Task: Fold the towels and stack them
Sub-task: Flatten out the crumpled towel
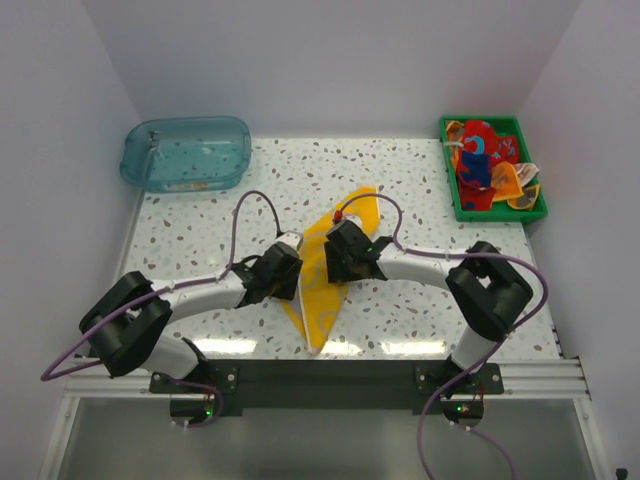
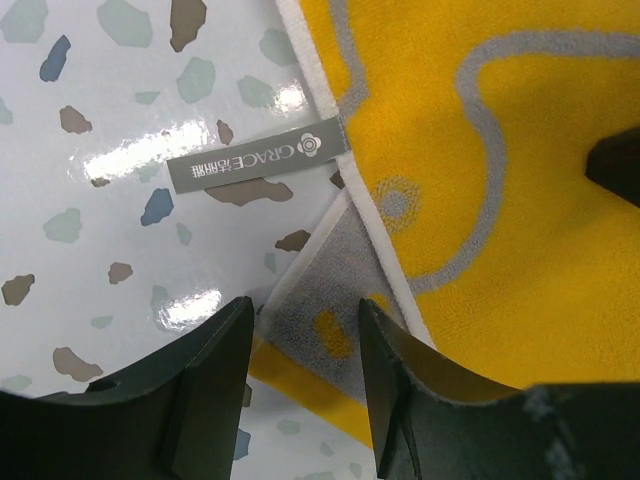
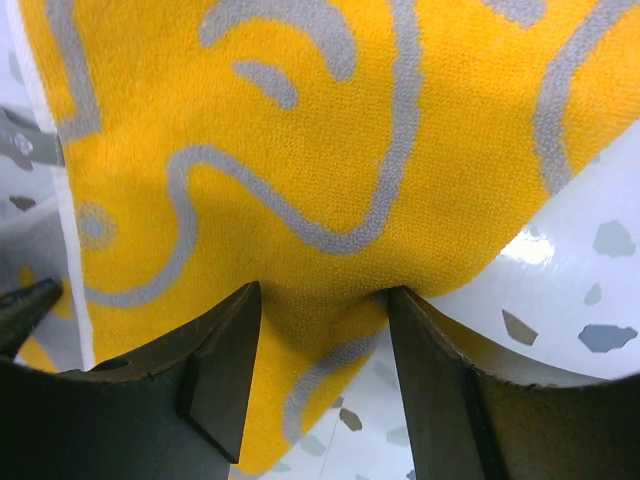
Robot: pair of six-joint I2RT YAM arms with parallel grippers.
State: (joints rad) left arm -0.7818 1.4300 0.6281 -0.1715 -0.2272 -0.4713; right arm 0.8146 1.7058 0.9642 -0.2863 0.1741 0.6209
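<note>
Item 1. Clear blue tub [image 1: 185,152]: far left corner of the speckled table [image 1: 200,215], well apart from both arms.

Item 2. Left gripper [image 2: 305,320]: set at the left edge of the yellow towel, mid-table. The jaws stand apart. Between the fingers [image 2: 215,370] lies a turned-over corner of the cloth, grey reverse up and white-trimmed, with bare table showing in the gap below it. No clamp is visible.

Item 3. Grey brand label [image 2: 258,157]: sewn to the towel's white edge, lying flat on the table just beyond the left fingertips.

Item 4. Yellow towel [image 1: 322,300]: centre of the table, between the two grippers. It lies in a long narrow diagonal shape, one point toward the arm bases and the other toward the far side. The face is yellow with grey line print.

Item 5. Right gripper [image 3: 325,300]: at the towel's right edge, opposite the left gripper. The fingers are apart and a puckered stretch of yellow cloth fills the gap. Whether they press it cannot be told.

Item 6. Green tray [image 1: 497,214]: far right corner, holding a loose heap of towels [image 1: 485,160] in red, blue and orange, unfolded.
</note>
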